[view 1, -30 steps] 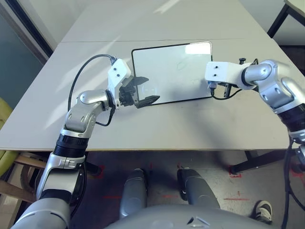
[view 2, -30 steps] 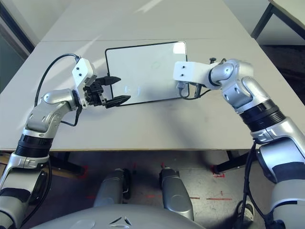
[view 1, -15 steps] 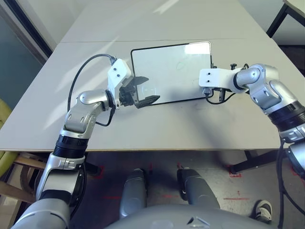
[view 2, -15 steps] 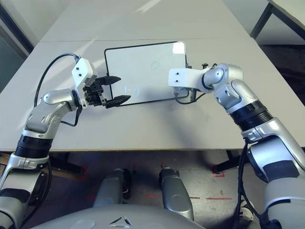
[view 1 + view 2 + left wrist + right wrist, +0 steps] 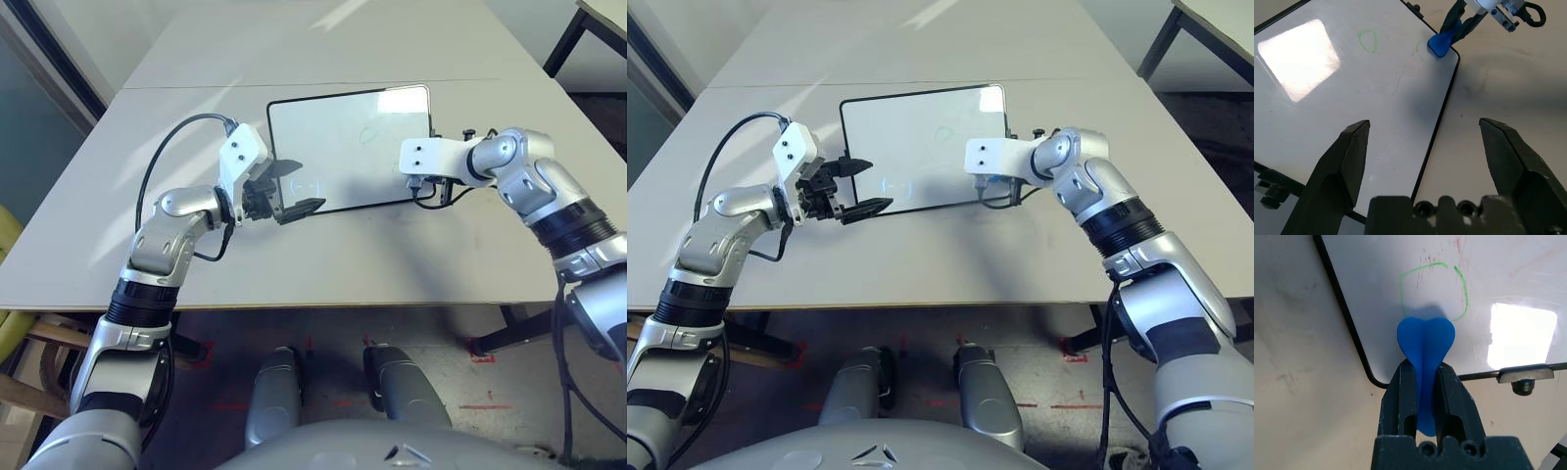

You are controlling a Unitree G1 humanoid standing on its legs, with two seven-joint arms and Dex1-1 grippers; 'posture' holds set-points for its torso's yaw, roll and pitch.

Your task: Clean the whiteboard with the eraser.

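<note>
One whiteboard flat on the table. One eraser, blue, pinched in right gripper, its tip on the board's near right corner beside a green doodle. Left gripper spread wide over the board's near left edge, holding nothing.

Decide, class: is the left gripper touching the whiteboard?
Cannot tell. In the left wrist view the left gripper has open fingers straddling the whiteboard edge, but no view shows contact or a gap plainly.
</note>
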